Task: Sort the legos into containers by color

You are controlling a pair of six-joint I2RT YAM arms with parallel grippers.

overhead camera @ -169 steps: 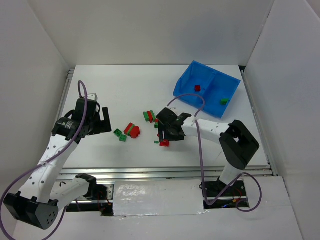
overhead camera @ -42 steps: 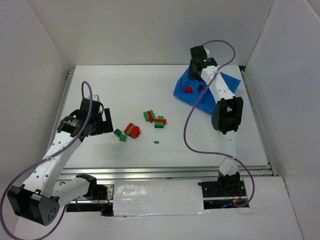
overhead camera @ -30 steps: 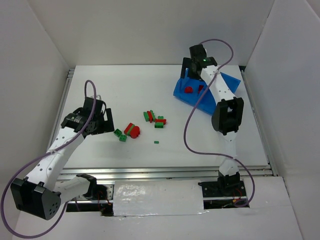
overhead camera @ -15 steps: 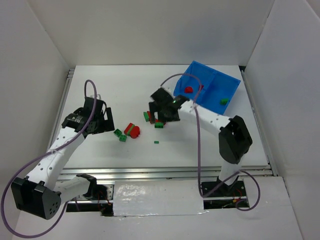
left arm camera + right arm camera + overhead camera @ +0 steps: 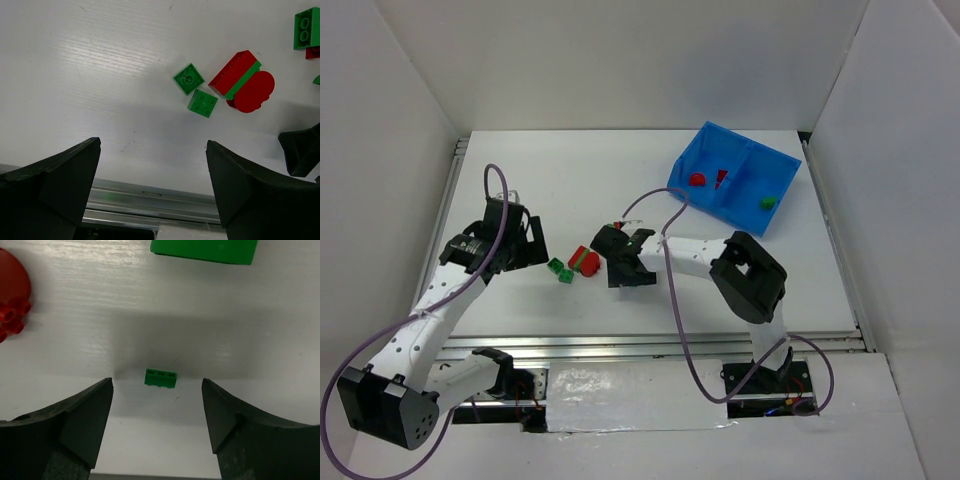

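The blue bin [image 5: 756, 158] stands at the back right. Its left compartment holds two red bricks [image 5: 697, 179]; its right compartment holds a green one [image 5: 769, 201]. My right gripper [image 5: 623, 268] is open, low over the table's middle. In the right wrist view a tiny green brick [image 5: 160, 378] lies on the table between the open fingers of the right gripper [image 5: 156, 382]. My left gripper [image 5: 532, 244] is open and empty, left of two green bricks [image 5: 560, 270] and a red-and-green stack [image 5: 583, 259]. The left wrist view shows that gripper [image 5: 152, 142], the green bricks [image 5: 189, 78] and the stack [image 5: 235, 74].
A rounded red brick [image 5: 10, 305] and a larger green brick [image 5: 205, 250] lie just beyond the right fingers. My right arm covers the brick cluster at the table's middle. White walls enclose the table; a metal rail [image 5: 650, 345] runs along the near edge.
My right arm swung from the blue bin back to the table's middle and lowered, open, over the tiny green brick. A rounded red brick now lies in the bin. The left arm barely moved.
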